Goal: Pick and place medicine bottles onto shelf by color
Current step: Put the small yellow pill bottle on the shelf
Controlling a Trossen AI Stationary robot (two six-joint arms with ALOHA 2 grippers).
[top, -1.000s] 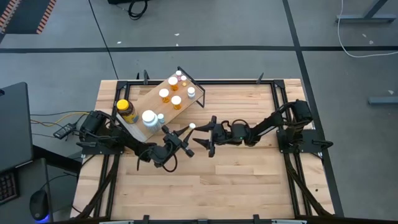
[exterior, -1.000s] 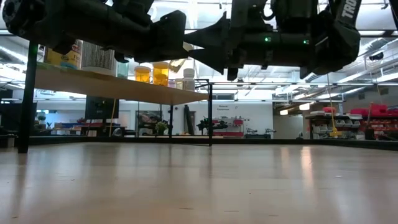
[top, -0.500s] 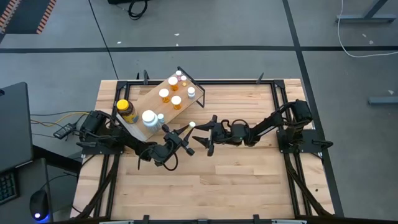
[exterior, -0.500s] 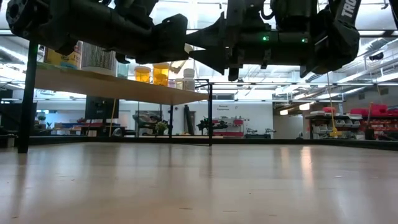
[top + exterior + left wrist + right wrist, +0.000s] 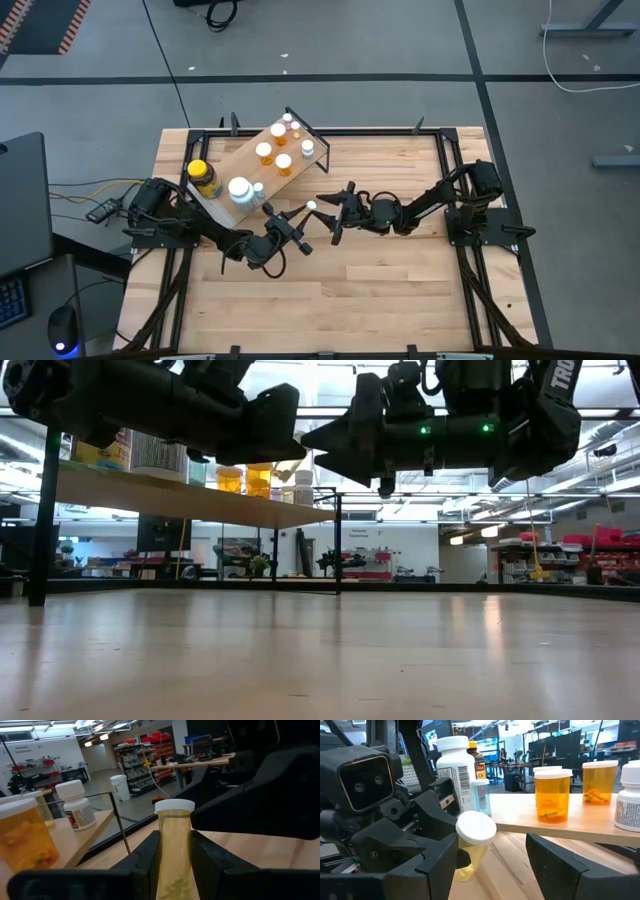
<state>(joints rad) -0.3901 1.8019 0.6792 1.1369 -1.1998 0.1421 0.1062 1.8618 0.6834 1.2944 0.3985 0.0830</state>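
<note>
Handover in mid-air, over the table's middle, just off the near edge of the shelf point(image 5: 262, 160).

Left gripper point(image 5: 174, 855): fingers clamped on a pale yellow vial with a white cap point(image 5: 174, 847), held by the body, cap end pointing away from the wrist. In the high view the white cap shows at the tip of the left gripper point(image 5: 298, 212), aimed at the right arm.

Right gripper point(image 5: 330, 202): jaws apart, nothing between them. The right wrist view shows the vial's cap point(image 5: 476, 827) lying just ahead of the gap between its two fingers, not yet inside it.

Shelf already carries the amber jar with yellow lid point(image 5: 204, 179), a large white-capped bottle point(image 5: 239, 189) and several orange vials with white caps point(image 5: 283, 163), plus small white bottles at the far end. No bottles visible on the tabletop.

Judged step: passing what looks like the last loose vial from left arm to right for placement.

Next move, as I read it: right gripper advances so its fingers straddle the cap end, then closes; left releases only after that. Risk: cap is small, and a misaligned approach could knock the vial.
</note>
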